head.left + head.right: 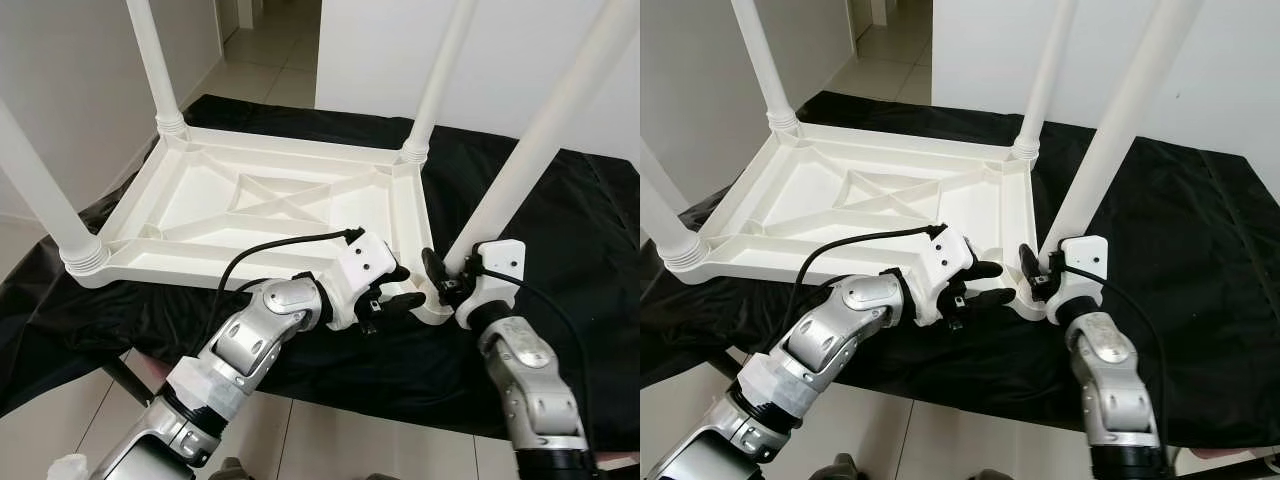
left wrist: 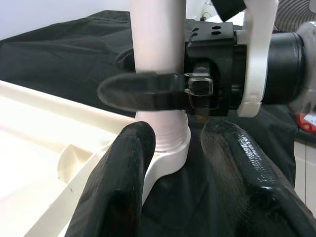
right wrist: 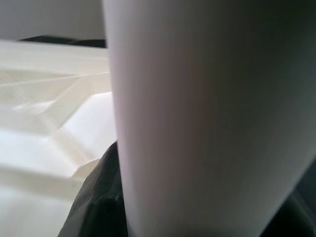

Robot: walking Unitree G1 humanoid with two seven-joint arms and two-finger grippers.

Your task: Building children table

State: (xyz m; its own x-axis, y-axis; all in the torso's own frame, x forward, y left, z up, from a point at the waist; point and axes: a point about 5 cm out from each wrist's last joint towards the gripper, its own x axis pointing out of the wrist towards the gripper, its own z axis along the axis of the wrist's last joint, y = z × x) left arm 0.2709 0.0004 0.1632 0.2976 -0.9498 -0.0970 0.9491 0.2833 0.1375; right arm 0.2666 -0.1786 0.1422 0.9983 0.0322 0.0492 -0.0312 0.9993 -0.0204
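— What lies before us?

— A black cloth (image 1: 560,250) over a low surface; on it a white children's table (image 1: 270,200) upside down, ribbed underside up. Three legs stand in the other corner sockets.

— And the fourth leg?

— The near-right leg (image 1: 530,150) stands in its socket (image 2: 170,148) at the near-right corner, leaning slightly.

— The grippers?

— The right gripper (image 1: 440,275) is open around that leg just above the socket, one black finger (image 2: 143,91) across it. The left gripper (image 1: 400,290) sits at the same corner, fingers apart, one on each side of the socket rim, not closed.

— Any markings?

— No writing legible on table, cloth or arms
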